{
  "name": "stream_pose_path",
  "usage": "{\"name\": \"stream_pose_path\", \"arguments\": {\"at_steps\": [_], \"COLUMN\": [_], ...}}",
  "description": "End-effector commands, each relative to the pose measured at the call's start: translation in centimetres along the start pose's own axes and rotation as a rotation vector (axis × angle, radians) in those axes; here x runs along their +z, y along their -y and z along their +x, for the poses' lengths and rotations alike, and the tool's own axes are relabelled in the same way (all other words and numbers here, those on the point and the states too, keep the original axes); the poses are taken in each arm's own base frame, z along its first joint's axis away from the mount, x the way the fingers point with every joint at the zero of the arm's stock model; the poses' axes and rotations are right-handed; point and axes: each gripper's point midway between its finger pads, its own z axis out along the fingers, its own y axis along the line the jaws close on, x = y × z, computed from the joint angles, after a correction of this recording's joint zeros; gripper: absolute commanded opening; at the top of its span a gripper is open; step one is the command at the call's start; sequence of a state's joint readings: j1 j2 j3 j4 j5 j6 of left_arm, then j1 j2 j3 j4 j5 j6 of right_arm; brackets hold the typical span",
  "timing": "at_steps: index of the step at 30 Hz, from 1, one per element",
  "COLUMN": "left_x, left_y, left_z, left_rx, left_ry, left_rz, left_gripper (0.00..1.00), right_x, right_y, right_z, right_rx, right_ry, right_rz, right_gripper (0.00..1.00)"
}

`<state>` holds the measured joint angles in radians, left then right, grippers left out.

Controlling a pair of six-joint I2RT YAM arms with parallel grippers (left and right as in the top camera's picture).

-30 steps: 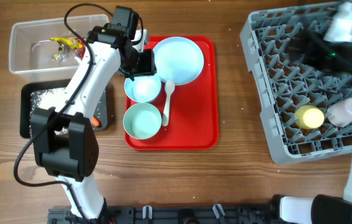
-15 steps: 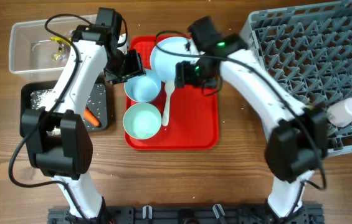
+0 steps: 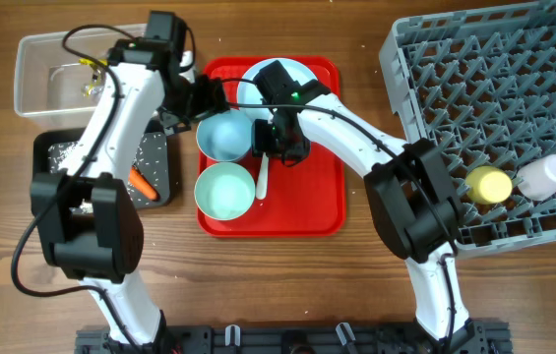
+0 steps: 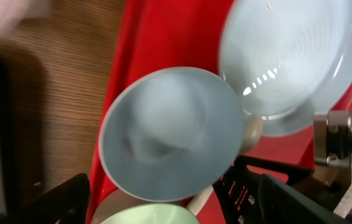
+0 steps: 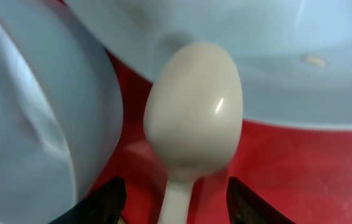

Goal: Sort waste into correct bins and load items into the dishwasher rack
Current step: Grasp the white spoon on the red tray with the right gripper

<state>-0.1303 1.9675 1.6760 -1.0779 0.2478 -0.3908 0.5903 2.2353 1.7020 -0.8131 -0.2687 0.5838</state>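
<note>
Tray (image 3: 319, 202): right claw (image 5: 177, 200) now astride spoon (image 5: 192, 112)

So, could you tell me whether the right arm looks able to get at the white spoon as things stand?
Probably yes. The right claw hangs over the spoon, its jaws open either side of the handle. The nearer bowl and the plate crowd close, but nothing covers the spoon.

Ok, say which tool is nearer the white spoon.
Right. The right tool hangs over the white spoon, fingers either side of its handle; the left tool is across the upper bowl from it.
</note>
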Motion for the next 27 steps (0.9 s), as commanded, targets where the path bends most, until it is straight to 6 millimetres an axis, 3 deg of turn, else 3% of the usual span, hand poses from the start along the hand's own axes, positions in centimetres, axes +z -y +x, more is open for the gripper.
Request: {"name": "stream_pose_path", "arguments": {"at_steps": [1, 4, 5, 9, 17, 18, 22, 27], "left_x": [-0.1, -0.4, -0.5, -0.5, -0.5, -0.5, -0.5, -0.5], "left_y": [-2.6, -3.7, -3.9, -4.0, -4.0, -4.0, -4.0, -4.0], "left_z": [-1.5, -2.0, -2.1, -2.1, -2.1, -2.1, -2.1, -2.1], "left_rx": [-0.192, -0.259, -0.263, -0.264, -0.264, -0.264, -0.264, -0.264], "left_ry": [0.022, 0.031, 0.032, 0.032, 0.032, 0.032, 0.032, 0.032], "left_rz": [-0.017, -0.018, -0.019, -0.019, -0.019, -0.019, -0.019, -0.019], "left_gripper": [0.87, 0.9, 0.91, 0.94, 0.96, 1.0, 1.0, 1.0], "right_x": [1.9, 2.6, 2.6, 2.6, 2.2, 1.8, -2.7, -13.2], "right_y": [0.7, 1.0, 1.0, 0.9, 0.6, 0.7, 0.6, 0.8], "right_z": [0.1, 0.2, 0.2, 0.2, 0.3, 0.1, -1.7, -4.5], "right_rx": [0.026, 0.052, 0.054, 0.055, 0.056, 0.052, 0.025, 0.02], "right_ry": [-0.013, -0.022, -0.023, -0.027, -0.038, -0.032, 0.046, 0.247], "right_rz": [0.015, 0.019, 0.02, 0.013, -0.009, -0.012, -0.052, -0.123], "right_gripper": [0.54, 0.41, 0.32, 0.16, 0.1, 0.07, 0.04, 0.04]}}
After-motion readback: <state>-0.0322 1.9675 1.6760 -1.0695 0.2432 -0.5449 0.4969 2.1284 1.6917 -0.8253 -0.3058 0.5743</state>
